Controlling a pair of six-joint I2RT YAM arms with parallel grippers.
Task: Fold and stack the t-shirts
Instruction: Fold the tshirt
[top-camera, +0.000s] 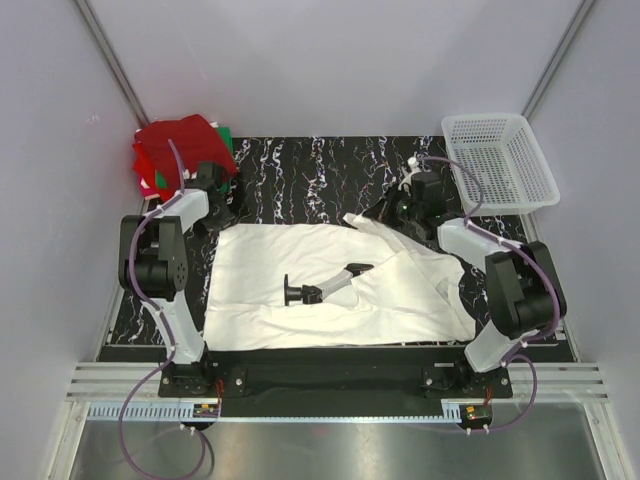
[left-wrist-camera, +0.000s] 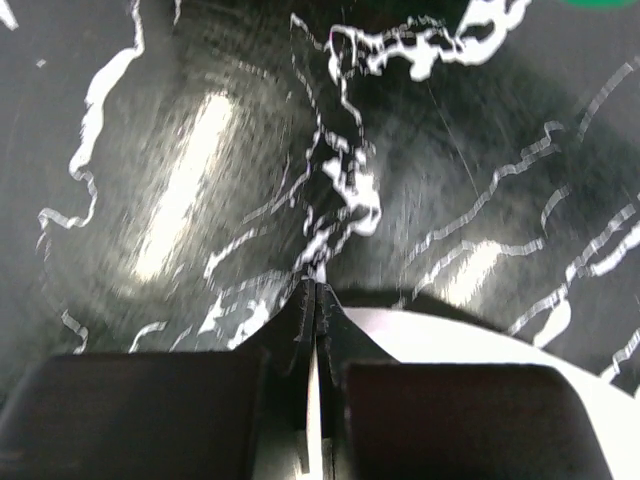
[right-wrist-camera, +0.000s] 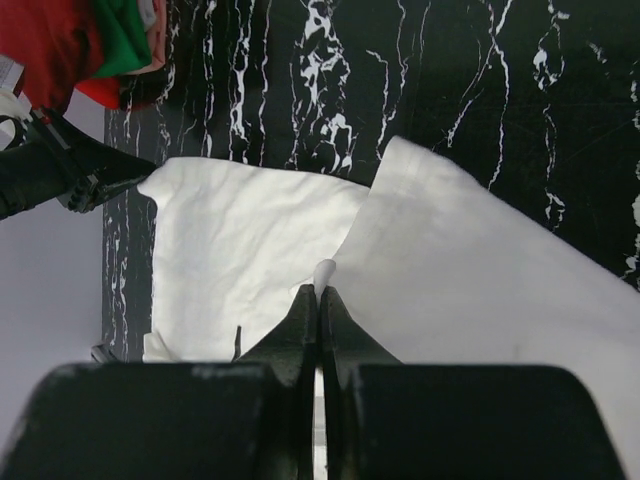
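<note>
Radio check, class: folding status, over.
Left gripper shut at far-left corner of white t-shirt, hold unclear. Right gripper shut on its far edge. Folded stack, basket apart at far corners.

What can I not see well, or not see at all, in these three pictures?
- Left wrist view: the table is blurred. The left gripper is shut and covers the white t-shirt edge, so a grip cannot be confirmed.
- Top view: the folded t-shirts overlap and a cable crosses them, so their number is unclear.
- Left wrist view: a green patch is cut off by the top edge.
</note>
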